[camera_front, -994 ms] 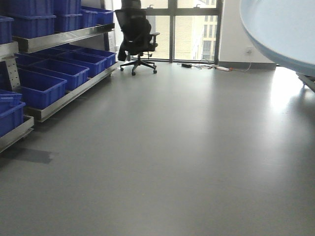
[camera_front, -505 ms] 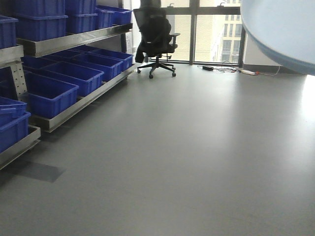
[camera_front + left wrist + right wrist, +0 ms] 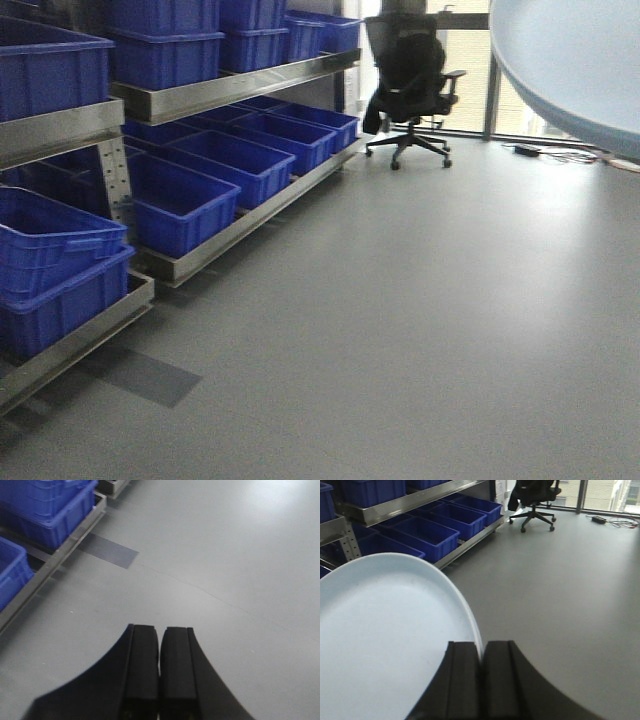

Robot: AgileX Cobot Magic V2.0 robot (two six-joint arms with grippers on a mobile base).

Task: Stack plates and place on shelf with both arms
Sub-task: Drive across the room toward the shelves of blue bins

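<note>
- Blue crates (image 3: 180, 205) sit in rows on the steel shelf (image 3: 230, 90).
- The right gripper (image 3: 481, 680) pinches the rim of the white plate (image 3: 385, 630), up off the floor (image 3: 570, 580).
- The left gripper (image 3: 160, 670) is squeezed together, pointing at the floor.

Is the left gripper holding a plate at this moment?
No, the left gripper is shut on nothing over bare floor; the plate is in the right gripper.
</note>
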